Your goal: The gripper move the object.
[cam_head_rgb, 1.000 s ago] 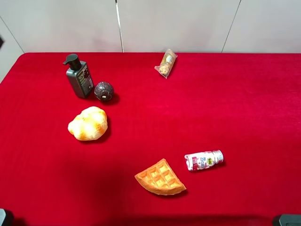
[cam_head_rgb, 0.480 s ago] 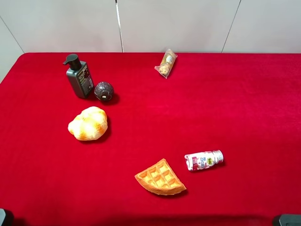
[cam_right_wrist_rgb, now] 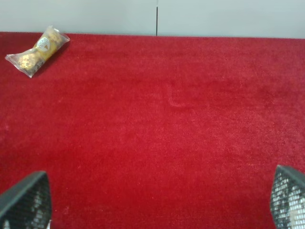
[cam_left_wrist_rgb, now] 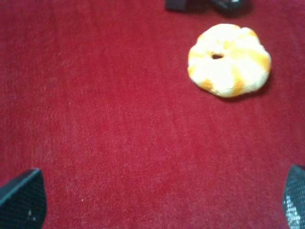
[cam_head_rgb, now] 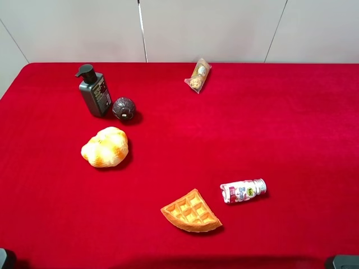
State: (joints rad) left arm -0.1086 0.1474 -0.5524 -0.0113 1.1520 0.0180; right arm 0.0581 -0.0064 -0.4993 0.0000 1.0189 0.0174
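Note:
The dark grey pump bottle stands upright at the table's far left, with its black pump on top. A dark brown ball sits right beside it. In the left wrist view only the bottle's base shows at the frame edge. My left gripper is open and empty, high over the red cloth, well short of the bottle with a bread roll in between. My right gripper is open and empty over bare cloth on the right side.
The bread roll lies in front of the bottle. A waffle wedge and a small white-pink bottle lie near the front. A snack packet lies at the back and shows in the right wrist view. The red table ends at a grey wall.

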